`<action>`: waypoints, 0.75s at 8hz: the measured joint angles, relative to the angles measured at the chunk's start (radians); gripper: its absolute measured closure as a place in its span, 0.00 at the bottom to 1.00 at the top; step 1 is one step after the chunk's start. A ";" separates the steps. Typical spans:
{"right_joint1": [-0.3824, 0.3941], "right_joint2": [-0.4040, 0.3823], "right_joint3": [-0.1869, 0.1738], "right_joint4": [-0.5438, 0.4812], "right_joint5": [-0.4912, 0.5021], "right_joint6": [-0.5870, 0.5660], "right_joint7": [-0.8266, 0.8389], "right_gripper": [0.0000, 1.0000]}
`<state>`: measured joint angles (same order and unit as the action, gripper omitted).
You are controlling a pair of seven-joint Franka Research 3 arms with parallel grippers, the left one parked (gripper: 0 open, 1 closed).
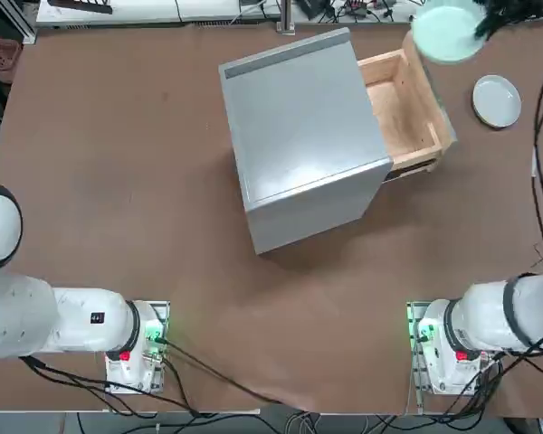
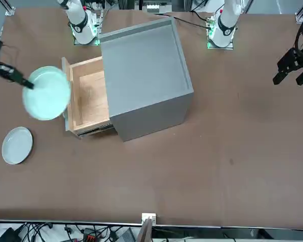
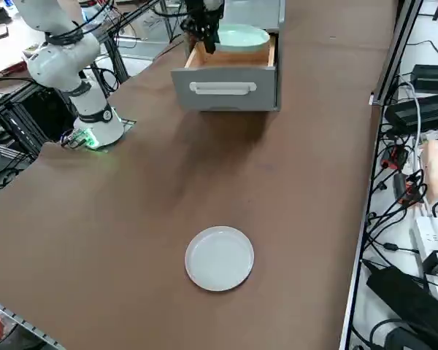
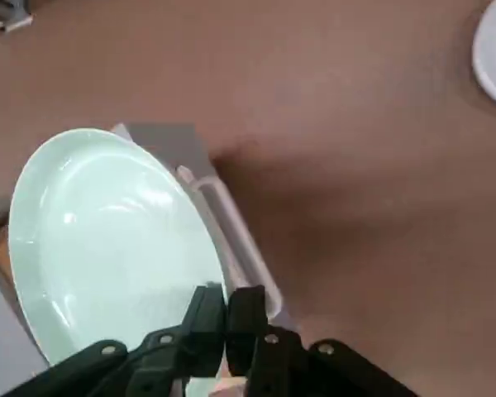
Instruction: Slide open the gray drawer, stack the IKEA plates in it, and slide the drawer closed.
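Observation:
The gray drawer (image 1: pixel 405 108) stands pulled out of the gray cabinet (image 1: pixel 299 136), and its light-wood box (image 2: pixel 88 98) has nothing in it. My right gripper (image 1: pixel 482 27) is shut on the rim of the pale mint green plate (image 1: pixel 448 32), holding it in the air over the drawer's front end. In the wrist view the fingers (image 4: pixel 225 318) pinch the mint plate (image 4: pixel 107 240) above the drawer's front panel and handle (image 4: pixel 231 231). The white-gray plate (image 1: pixel 497 99) lies flat on the table beyond the drawer front, apart from everything else (image 3: pixel 220 257).
The cabinet sits angled near the table's middle. My right arm's base (image 1: pixel 448 348) stands at the near edge with cables around it. Power strips and cables (image 3: pixel 423 219) lie off the table's right edge.

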<state>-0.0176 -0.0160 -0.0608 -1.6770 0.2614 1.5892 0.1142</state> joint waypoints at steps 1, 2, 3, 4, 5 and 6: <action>0.052 0.000 0.000 -0.013 -0.008 -0.009 0.001 1.00; 0.106 -0.001 0.000 -0.033 -0.044 -0.012 0.004 1.00; 0.159 0.000 0.001 -0.058 -0.084 -0.012 0.007 1.00; 0.199 0.000 0.002 -0.080 -0.112 -0.012 0.009 1.00; 0.225 0.000 0.003 -0.100 -0.130 -0.012 0.009 1.00; 0.243 0.001 0.003 -0.118 -0.137 -0.011 0.009 1.00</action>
<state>0.2249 -0.0151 -0.0576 -1.7948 0.1243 1.5778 0.1235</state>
